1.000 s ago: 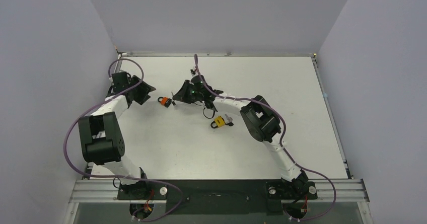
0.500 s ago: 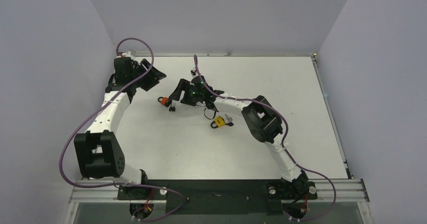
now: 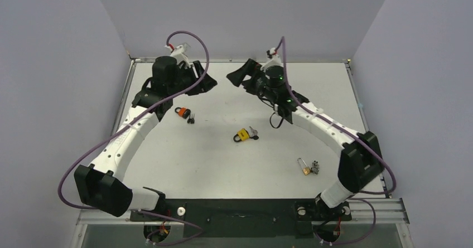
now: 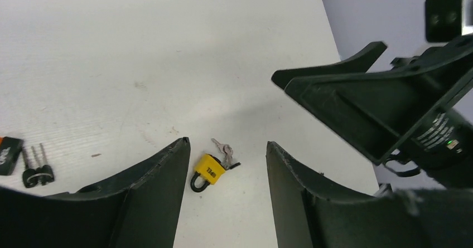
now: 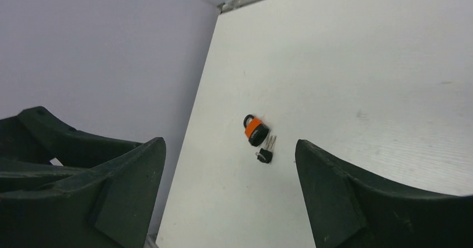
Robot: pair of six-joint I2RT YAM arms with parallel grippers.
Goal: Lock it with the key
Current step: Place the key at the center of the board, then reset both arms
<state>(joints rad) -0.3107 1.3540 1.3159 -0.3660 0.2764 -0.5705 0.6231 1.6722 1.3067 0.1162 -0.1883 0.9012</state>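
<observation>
An orange padlock [image 3: 181, 112] lies left of the table's centre, and its black-headed keys [image 3: 191, 119] rest right beside it. The right wrist view shows the same padlock [image 5: 255, 130] and keys [image 5: 265, 151] far below between the fingers. A yellow padlock [image 3: 241, 135] with silver keys [image 3: 254, 131] lies mid-table; in the left wrist view this padlock [image 4: 208, 170] sits below the fingers. My left gripper [image 3: 205, 83] and right gripper [image 3: 239, 73] hover high at the back, facing each other, both open and holding nothing.
A brass padlock [image 3: 305, 166] with a key bunch [image 3: 315, 168] lies front right near the right arm's elbow. Grey walls close in the table [image 3: 334, 97] on three sides. In the left wrist view the right gripper [image 4: 357, 95] looms close at the upper right.
The right gripper opened, let go of the black-headed keys by the orange padlock, and rose to the back. The left arm also lifted and swung back. The brass padlock came into view.
</observation>
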